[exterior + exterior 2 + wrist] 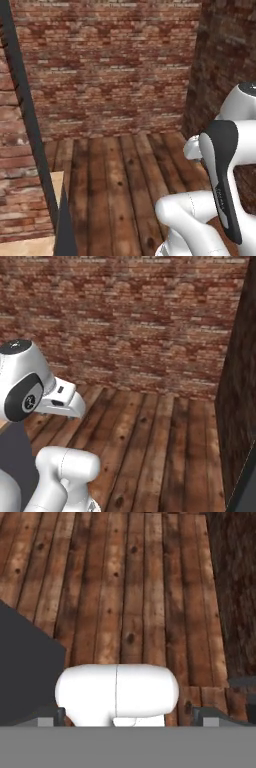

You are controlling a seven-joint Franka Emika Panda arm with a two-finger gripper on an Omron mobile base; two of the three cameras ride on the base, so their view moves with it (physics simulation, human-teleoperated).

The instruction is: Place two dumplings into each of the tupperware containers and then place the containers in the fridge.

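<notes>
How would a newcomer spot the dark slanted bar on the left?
Find the red brick wall behind the plank floor. Along its left side a thin bar slants from top corner to bottom edge. It alone is smooth and near-black.

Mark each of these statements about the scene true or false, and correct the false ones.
1. The floor ahead of the robot is made of wooden planks. True.
2. The wall facing the robot is tiled in white. False: it is red-brown brick.
3. The gripper is open and holds nothing. True: in the hand view its two fingertips stand far apart at the bottom, with nothing between them.
4. A dumpling lies on the planks in the hand view. False: the boards there show knots and grain, and no dumpling lies on them.
5. A dark slanted frame edge runs down the left of the left base view. True.
</notes>
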